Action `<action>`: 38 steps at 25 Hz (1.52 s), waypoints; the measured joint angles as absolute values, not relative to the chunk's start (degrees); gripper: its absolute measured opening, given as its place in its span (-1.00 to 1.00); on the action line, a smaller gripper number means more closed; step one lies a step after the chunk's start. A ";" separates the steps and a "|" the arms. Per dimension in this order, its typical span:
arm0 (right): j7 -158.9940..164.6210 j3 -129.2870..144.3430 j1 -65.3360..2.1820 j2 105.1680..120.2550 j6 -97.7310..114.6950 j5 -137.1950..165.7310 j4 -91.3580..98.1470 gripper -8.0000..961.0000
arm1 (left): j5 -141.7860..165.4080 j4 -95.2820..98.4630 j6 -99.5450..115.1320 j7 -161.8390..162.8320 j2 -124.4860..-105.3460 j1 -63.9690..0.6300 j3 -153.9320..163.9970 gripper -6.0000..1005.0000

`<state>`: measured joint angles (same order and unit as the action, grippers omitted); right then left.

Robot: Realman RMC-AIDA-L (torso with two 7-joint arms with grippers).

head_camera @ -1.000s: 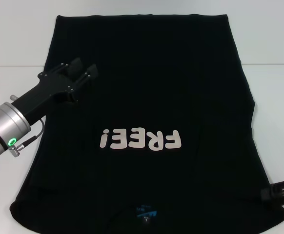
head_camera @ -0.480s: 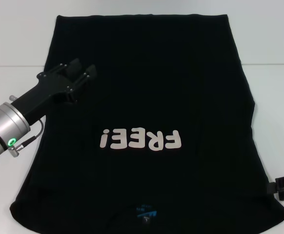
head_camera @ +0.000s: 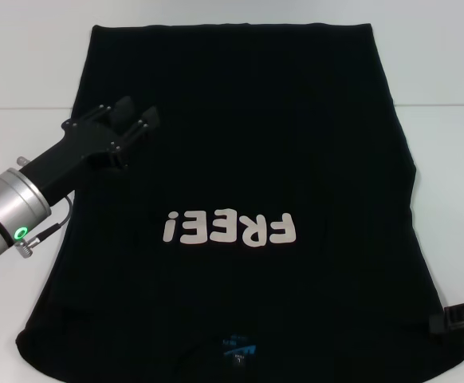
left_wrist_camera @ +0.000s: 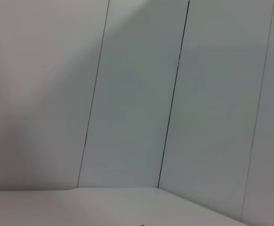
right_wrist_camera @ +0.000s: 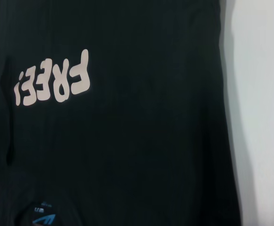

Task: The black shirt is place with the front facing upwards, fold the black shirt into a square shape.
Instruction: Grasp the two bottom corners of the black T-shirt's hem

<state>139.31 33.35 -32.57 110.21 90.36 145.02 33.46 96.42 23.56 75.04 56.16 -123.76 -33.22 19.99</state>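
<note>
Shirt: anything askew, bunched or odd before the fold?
Nothing much. The shirt lies flat, print up, collar label at the near edge, sleeves apparently tucked in already. Only slight rumpling shows near the collar. The left claw hovers over its left edge; the right claw sits at the near right corner.

Our right end effector (head_camera: pixel 461 322) has shifted along the near right edge of the black shirt (head_camera: pixel 240 144). A second ago it sat by the right border, touching the cloth; half a second ago it had pulled back toward the right, apart from the hem. Now we see it a little nearer and farther left, its black tip meeting the shirt's near right corner again.
</note>
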 joint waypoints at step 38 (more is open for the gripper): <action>136.46 32.87 -33.16 110.95 91.10 144.25 33.31 -0.86 | 95.79 23.55 74.97 56.23 -123.86 -32.07 19.87 -0.04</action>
